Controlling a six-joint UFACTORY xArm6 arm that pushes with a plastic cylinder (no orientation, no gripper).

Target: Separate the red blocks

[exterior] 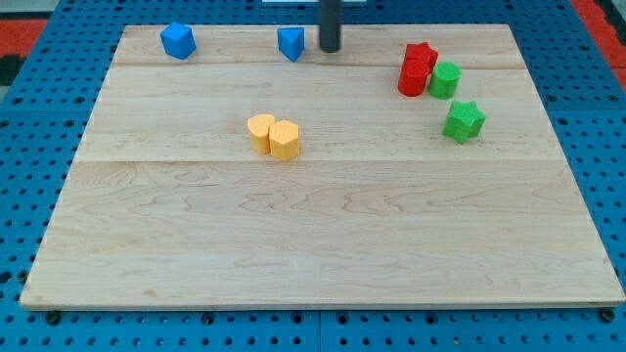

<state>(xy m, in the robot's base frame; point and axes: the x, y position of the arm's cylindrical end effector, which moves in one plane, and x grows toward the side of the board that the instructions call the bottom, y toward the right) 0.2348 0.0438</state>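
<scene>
Wooden board [323, 244], no pincer, my tip [330, 49] just right of blue block [290, 43], red blocks [417, 68] touching

My tip [330, 49] stands near the view's top edge of the wooden board [323, 244], just right of a blue block [290, 43] without visibly touching it. Further to the tip's left sits another blue block [178, 40]. To the tip's right, well apart, a red star block [422, 56] and a red cylinder [413, 77] touch each other, with a green cylinder [445, 80] pressed against their right side. A green star block [464, 121] lies just below those. Two yellow blocks [274, 135] sit touching, below and left of the tip.
</scene>
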